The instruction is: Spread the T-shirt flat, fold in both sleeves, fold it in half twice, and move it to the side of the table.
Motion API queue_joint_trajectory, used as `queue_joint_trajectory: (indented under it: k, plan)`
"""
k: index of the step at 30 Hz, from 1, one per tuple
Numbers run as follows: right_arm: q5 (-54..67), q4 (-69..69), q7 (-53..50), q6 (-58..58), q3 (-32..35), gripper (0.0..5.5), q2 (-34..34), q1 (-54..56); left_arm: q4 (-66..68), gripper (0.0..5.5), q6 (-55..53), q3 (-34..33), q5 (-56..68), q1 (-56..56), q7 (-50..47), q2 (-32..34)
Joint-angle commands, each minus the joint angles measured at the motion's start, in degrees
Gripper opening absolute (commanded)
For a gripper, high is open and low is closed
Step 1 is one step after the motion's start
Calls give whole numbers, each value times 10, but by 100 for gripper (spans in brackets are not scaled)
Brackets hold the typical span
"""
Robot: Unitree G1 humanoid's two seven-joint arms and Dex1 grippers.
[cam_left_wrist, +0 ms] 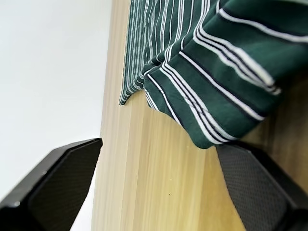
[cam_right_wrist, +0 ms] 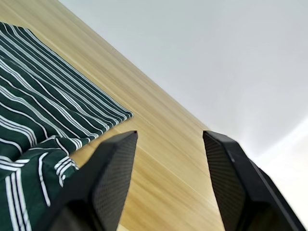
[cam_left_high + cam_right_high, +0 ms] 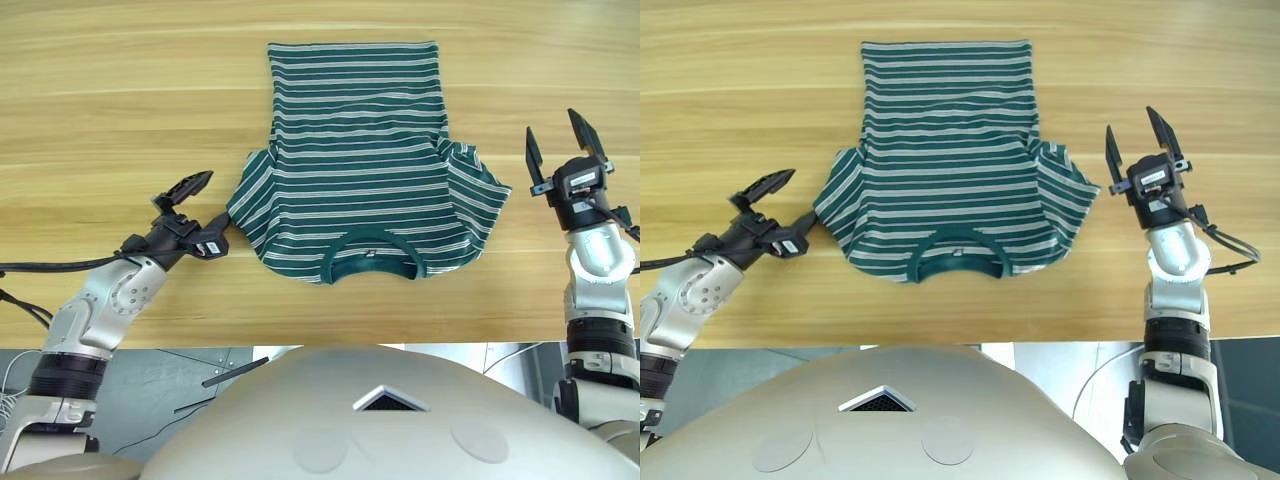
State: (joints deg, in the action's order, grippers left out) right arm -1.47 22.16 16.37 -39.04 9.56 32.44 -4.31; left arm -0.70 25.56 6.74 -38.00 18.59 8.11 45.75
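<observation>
Green white-striped T-shirt (image 3: 360, 170) flat on bench (image 3: 100, 100) between tools, collar toward robot. Wide-open left tool (image 3: 217, 196) at tip of rumpled left sleeve (image 3: 250, 195); part-open right tool (image 3: 552, 127) just beside right sleeve (image 3: 478, 190).

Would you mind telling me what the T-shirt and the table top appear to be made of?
T-shirt: soft knit fabric, probably cotton jersey; it wrinkles and its sleeves fold limply. Table: wood or wood-look laminate, matte finish; pale grain lines run along it.

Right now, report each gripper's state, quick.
Left gripper: open, holding nothing, at the edge of the T-shirt.
Right gripper: part open, holding nothing.
</observation>
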Motion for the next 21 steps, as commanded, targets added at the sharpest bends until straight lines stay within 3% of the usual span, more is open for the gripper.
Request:
queue_joint_trajectory:
  k: [1, 7, 10, 21]
  plan:
    - [-8, 4, 1, -3, 0, 251, 3, 4, 13, 436, -28, 15, -24, 24, 34, 14]
    - [-11, 7, 4, -2, 2, 251, 11, 2, -104, 436, -61, -38, -9, 126, 60, 39]
    - [-16, 5, 2, -1, -4, 251, 7, 5, -164, 436, -27, -27, 47, 149, 87, 39]
    - [-17, 13, 0, -10, 0, 251, 12, 2, -24, 436, -60, 10, 3, 47, 82, 17]
